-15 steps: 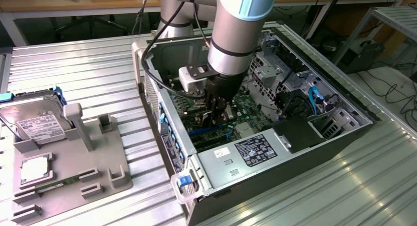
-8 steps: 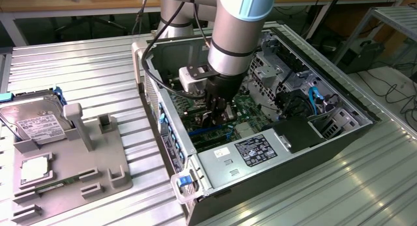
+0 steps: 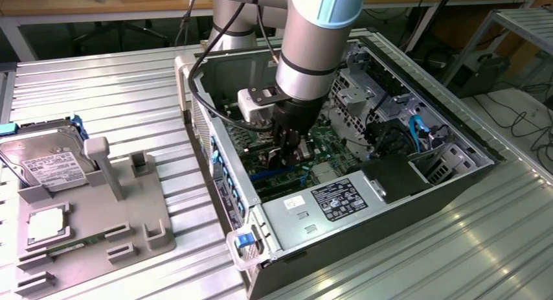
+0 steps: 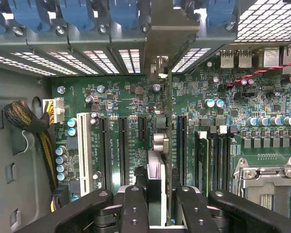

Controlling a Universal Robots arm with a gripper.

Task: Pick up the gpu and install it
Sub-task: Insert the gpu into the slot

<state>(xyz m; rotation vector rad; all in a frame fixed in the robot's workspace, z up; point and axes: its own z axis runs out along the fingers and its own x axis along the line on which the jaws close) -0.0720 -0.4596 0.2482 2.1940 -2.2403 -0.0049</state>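
The fingers (image 4: 156,204) grip the gpu (image 4: 161,121) edge-on, low inside the open computer case (image 3: 226,203) over the motherboard (image 4: 262,121). If the card sits off its slot, pressing could jam it. On the tabletop, the gray tray (image 3: 129,222) holds a hard drive (image 3: 48,161).

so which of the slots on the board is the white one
The white slot is the outermost of the row, next to the braided cable bundle and a column of capacitors. The other long slots beside it are black.
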